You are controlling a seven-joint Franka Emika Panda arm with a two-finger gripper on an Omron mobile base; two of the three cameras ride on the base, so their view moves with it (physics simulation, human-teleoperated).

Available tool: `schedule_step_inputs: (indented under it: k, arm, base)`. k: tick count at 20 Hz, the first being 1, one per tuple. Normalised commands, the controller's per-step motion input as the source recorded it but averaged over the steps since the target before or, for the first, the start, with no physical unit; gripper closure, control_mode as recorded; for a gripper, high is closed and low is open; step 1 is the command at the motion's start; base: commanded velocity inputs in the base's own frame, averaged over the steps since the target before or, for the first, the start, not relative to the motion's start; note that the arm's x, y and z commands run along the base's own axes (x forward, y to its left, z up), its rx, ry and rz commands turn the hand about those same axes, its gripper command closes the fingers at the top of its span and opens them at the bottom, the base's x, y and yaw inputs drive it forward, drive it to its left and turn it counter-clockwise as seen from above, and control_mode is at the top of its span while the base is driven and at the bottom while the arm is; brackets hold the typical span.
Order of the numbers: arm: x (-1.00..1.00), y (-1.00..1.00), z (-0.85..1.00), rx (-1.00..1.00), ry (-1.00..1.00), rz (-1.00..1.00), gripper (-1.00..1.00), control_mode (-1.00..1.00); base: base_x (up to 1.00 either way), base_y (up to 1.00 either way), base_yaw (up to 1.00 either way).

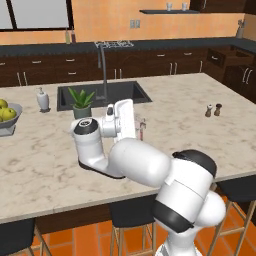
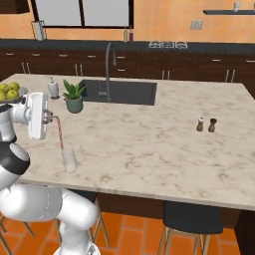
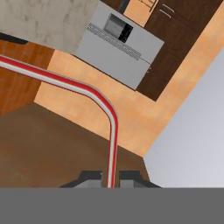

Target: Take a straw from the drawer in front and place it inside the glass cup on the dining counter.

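My gripper (image 2: 51,118) hangs over the near left part of the dining counter (image 2: 149,144), turned sideways and shut on the short bent end of the straw (image 2: 61,133). The thin pink-red straw runs down from the fingers, and its lower end reaches the mouth of the glass cup (image 2: 69,160), which stands upright near the counter's front edge. In the hand view the straw (image 3: 111,131) rises from between the fingertips, bends and runs off to the left. From the left base view, the gripper (image 1: 138,122) and straw (image 1: 142,131) peek out beside the white hand. An open dark drawer (image 1: 231,56) shows far right.
A potted plant (image 2: 73,97), a white dispenser (image 2: 53,87) and a bowl of green apples (image 2: 10,92) stand behind the gripper. The dark sink (image 2: 122,92) with its tall tap (image 2: 108,64) lies mid-counter. Two small shakers (image 2: 206,124) stand right. Stools (image 2: 191,219) sit below the front edge.
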Motion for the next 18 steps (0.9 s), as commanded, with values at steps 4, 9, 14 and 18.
schedule_step_inputs:
  k: [4,9,14,18]
  arm:
    - [0.00,0.01,-0.15,0.00,0.00,-0.01,1.00,-1.00]
    - [0.00,0.00,-0.24,0.00,0.00,0.00,1.00,-1.00]
    - [0.00,0.01,-0.36,0.00,0.00,0.00,1.00,-1.00]
    - [0.00,0.01,-0.26,0.00,0.00,0.00,1.00,-1.00]
  base:
    - [0.00,0.00,0.00]
    - [0.00,0.00,0.00]
    - [0.00,0.00,0.00]
    - [0.00,0.00,0.00]
